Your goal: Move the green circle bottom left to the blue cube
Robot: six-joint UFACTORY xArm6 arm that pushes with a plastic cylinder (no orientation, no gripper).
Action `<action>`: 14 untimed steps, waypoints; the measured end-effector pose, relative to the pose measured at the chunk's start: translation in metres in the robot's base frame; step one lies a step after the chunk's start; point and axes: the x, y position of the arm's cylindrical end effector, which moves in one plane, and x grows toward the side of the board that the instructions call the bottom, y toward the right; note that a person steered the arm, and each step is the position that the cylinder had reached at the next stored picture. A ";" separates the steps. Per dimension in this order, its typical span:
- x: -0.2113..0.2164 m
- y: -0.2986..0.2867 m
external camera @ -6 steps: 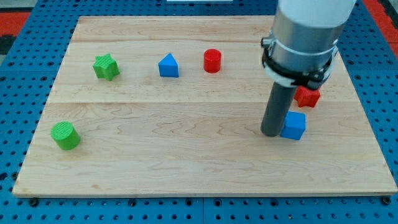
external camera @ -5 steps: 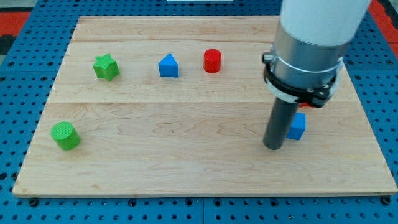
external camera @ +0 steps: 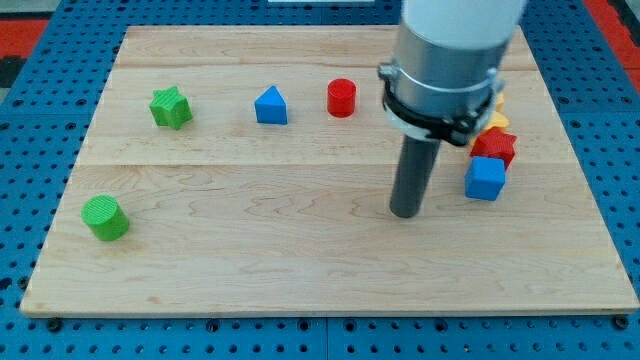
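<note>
The green circle (external camera: 105, 218), a short green cylinder, sits near the board's bottom left corner. The blue cube (external camera: 485, 179) sits at the right, just below a red star-shaped block (external camera: 494, 145). My tip (external camera: 404, 212) rests on the board left of the blue cube, a short gap away, and far to the right of the green circle. The arm's grey body hides part of the board above the tip.
A green star (external camera: 171, 107), a blue triangular block (external camera: 270, 105) and a red cylinder (external camera: 342, 97) stand in a row along the top. A yellow block (external camera: 497, 120) peeks out behind the arm above the red star. The wooden board (external camera: 300, 270) lies on a blue pegboard.
My tip has moved left, away from the blue cube. The blue cube now sits a little higher and to the right, close under the red star. The green circle has not moved.
</note>
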 end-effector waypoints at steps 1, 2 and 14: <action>-0.011 0.007; -0.011 0.045; 0.013 -0.204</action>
